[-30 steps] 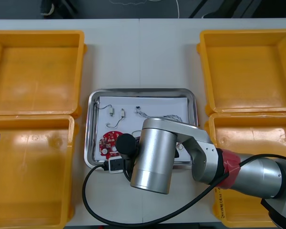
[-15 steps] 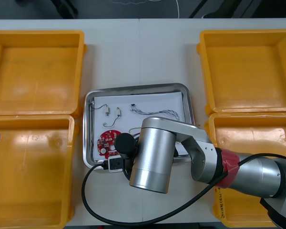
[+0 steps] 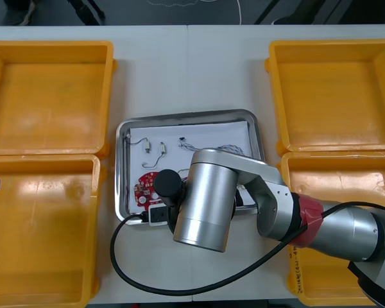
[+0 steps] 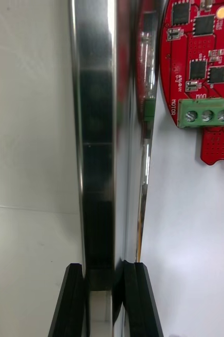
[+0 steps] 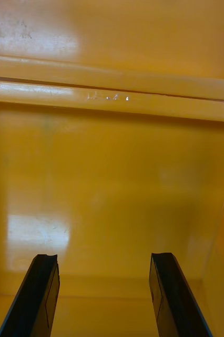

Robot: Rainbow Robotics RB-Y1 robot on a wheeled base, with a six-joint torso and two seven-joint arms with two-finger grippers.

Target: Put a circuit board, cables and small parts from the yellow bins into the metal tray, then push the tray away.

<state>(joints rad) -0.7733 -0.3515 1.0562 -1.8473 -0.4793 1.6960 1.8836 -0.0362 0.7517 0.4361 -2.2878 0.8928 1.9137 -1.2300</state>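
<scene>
The right end effector [image 4: 105, 300] pinches the mirror-smooth steel rim of the tray [image 4: 96, 131], which sits on the pale surface [image 4: 28, 131]. A round red board [image 4: 201, 68] lies on its white inside. The left end effector [image 5: 104, 295] hangs spread over a glossy bin [image 5: 112, 184].

The right arm [image 3: 204, 200] hides the near right corner of the metal tray [image 3: 119, 186] and part of the red circuit board [image 3: 143, 187].

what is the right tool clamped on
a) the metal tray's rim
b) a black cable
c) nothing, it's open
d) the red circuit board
A: in the right wrist view the right tool is closed on the metal tray, whose rim runs between its fingers; the circuit board lies inside the tray, clear of them.
</scene>
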